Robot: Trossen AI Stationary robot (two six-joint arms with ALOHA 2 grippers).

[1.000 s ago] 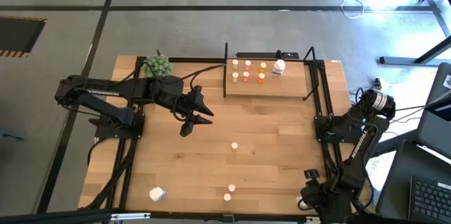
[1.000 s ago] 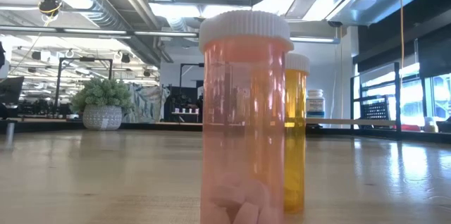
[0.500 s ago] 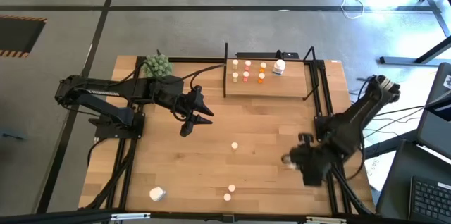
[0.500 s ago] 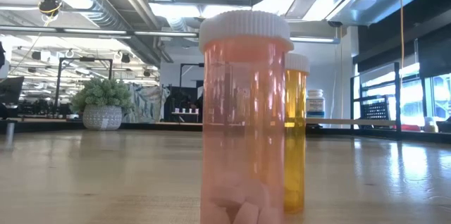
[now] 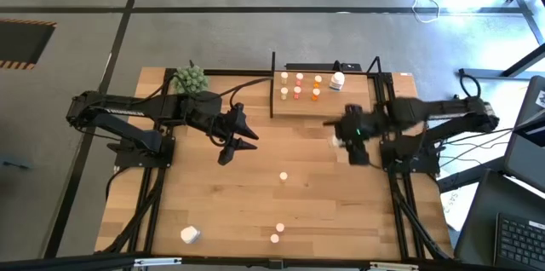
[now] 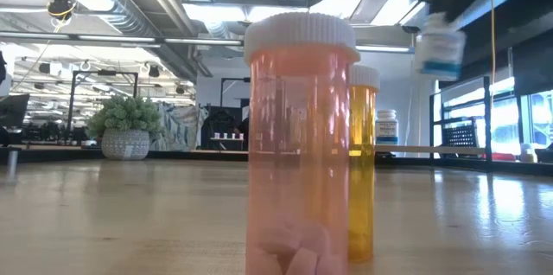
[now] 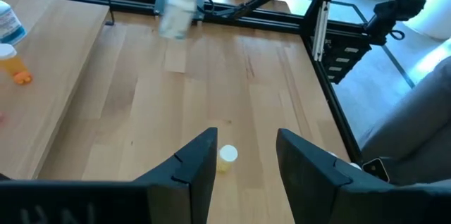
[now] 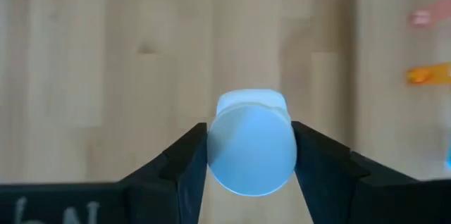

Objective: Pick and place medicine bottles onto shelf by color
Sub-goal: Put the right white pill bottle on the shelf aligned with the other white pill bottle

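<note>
White plastic fills the right gripper (image 8: pixel 250 157): it is clamped on a large bottle (image 8: pixel 251 143), lifted clear of the table just in front of the shelf (image 5: pixel 341 109), presumably to join the white bottle (image 5: pixel 337 80) at its right end. The left gripper (image 5: pixel 241 136) hangs released and empty left of centre, waiting above the table (image 5: pixel 213 203).

The right arm's tool (image 5: pixel 343 135) has swung from the worktop's near right corner to the space just in front of the small light-wood shelf (image 5: pixel 324 107). It carries a large white medicine bottle (image 8: pixel 251 141) clamped between its fingers. That bottle now appears high in the low view.
</note>
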